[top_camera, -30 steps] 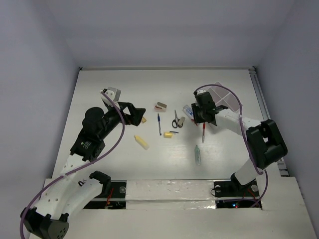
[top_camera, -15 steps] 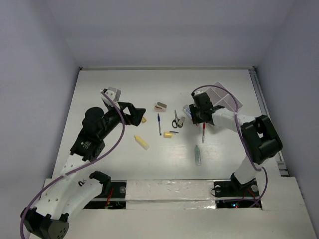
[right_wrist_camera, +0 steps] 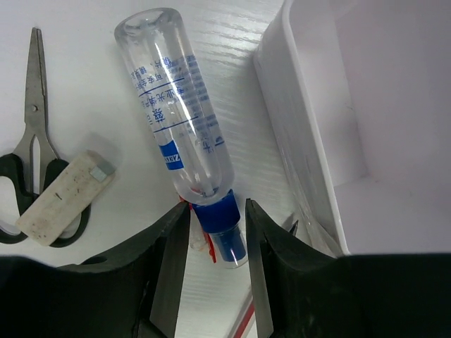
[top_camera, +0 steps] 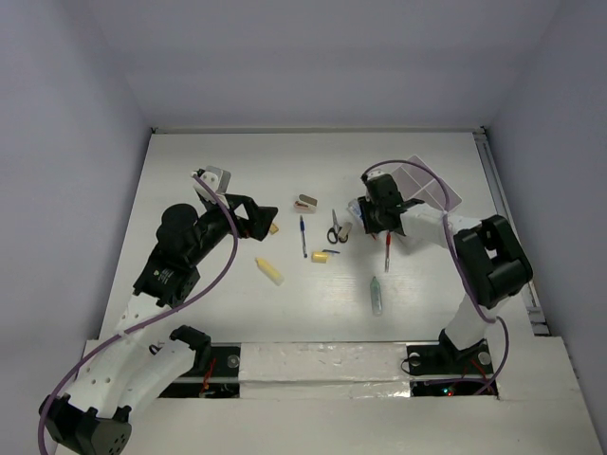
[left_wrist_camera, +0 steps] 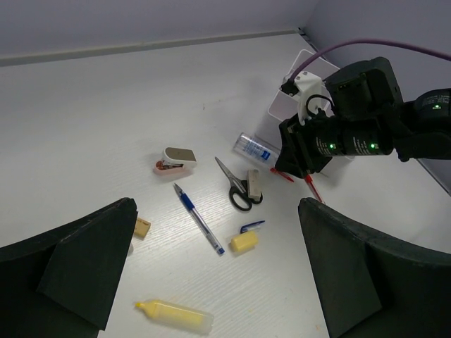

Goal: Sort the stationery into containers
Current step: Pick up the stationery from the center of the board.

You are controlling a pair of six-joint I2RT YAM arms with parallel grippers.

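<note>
1. Down at the surface [top_camera: 237, 161], the right claw [right_wrist_camera: 215, 211] sets its two fingers narrowly on either side of the blue cap [right_wrist_camera: 224, 232] of the clear tube [right_wrist_camera: 176, 105]. One finger touches the cap and the other shows a sliver of gap. Whether the claw actually grips cannot be told.
2. The clear tube lies flat with its cap toward the claw. It is just beside the wall of the white tray [right_wrist_camera: 303, 127], with a strip of surface between them.
3. The white tray sits at the far right of the surface.
4. Left of the tube, the scissors [right_wrist_camera: 33, 98] lie with their blades shut, and a pale eraser [right_wrist_camera: 63, 197] rests across their black handles.
5. On the near side of the right claw lies the red pen [top_camera: 387, 256], its far end reaching under the claw.
6. Nearer still, the green marker [top_camera: 377, 296] lies alone on the surface.
7. The left claw [left_wrist_camera: 217, 211] is spread wide, holds nothing, and hangs above the left half of the surface, well apart from the tray.
8. Between the two claws lies the blue pen [left_wrist_camera: 199, 220], with a small yellow piece [left_wrist_camera: 244, 242] just to its right.
9. A yellow highlighter [left_wrist_camera: 173, 315] lies nearer, below the left claw, and a small pink and grey item [left_wrist_camera: 176, 160] lies farther off.
</note>
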